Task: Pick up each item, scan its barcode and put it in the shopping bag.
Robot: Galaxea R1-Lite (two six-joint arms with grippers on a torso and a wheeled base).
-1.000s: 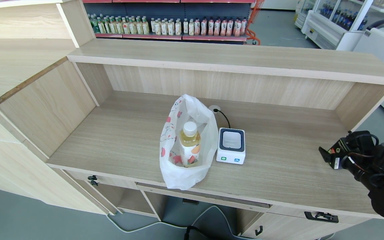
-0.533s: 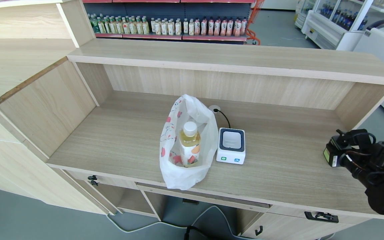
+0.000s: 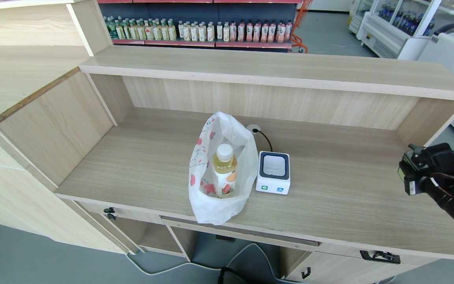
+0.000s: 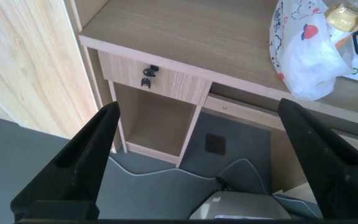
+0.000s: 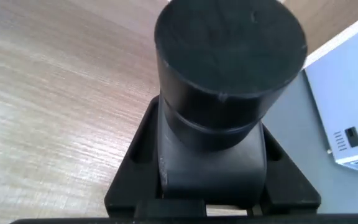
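The shopping bag (image 3: 211, 201), white plastic with red printed patches, stands open on the counter (image 3: 349, 189), well apart from our right gripper (image 3: 409, 178) and off toward our left side. A bottle (image 3: 224, 167) with a white cap and pale yellow drink stands upright inside it, showing through the bag's open mouth.

Between the bag and the right gripper sits the white scanner (image 3: 273, 173), its dark-framed window facing up. It is just beside the bag and much nearer to it than to the gripper. We cannot tell whether bag and scanner touch. A black cable (image 3: 265, 139) runs from behind the scanner to a round port (image 3: 253, 128) in the counter top.

Our right gripper hangs at the counter's right end, near the side wall. It is partly closed, most likely on something between its jaws.

Our left gripper (image 4: 197, 106) is spread wide with nothing between its jaws. It hangs above the level of the counter top, out in front of the counter and above the grey floor (image 4: 55, 155). Ahead of it are a drawer (image 4: 166, 78) with a key (image 4: 146, 76) in its lock and an open cubby (image 4: 157, 124) beneath. The bag stands beyond this gripper, its lower bulge at the counter's front edge.

Far beyond both grippers, behind the counter, a store shelf (image 3: 199, 31) carries rows of bottled drinks.
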